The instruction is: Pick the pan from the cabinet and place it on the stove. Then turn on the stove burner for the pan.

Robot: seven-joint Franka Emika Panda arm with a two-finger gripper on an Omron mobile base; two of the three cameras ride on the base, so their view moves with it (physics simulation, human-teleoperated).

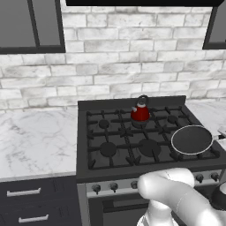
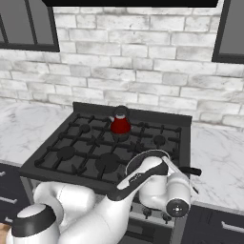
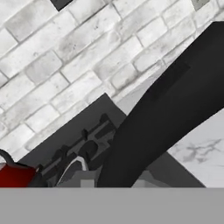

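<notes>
The black pan [image 1: 192, 139] with its pale rim is held tilted just over the stove's [image 1: 132, 137] front right burner. Its slim dark handle [image 2: 191, 170] points right toward the counter. My gripper [image 1: 222, 137] is at the handle's outer end, at the frame's right edge. In the hand view the handle [image 3: 166, 113] runs as a broad dark bar from the top right down to the bottom middle, very close to the camera, and my fingertips are hidden. Dark wall cabinet doors [image 1: 31, 24] hang shut at the upper left.
A small red kettle [image 1: 140, 111] stands on the back middle burner. Silver knobs [image 1: 114, 186] line the stove front, partly hidden by my arm [image 2: 143, 183]. Marble counter [image 1: 39, 141] lies on both sides, with dark drawers [image 1: 26, 192] below left. A brick wall is behind.
</notes>
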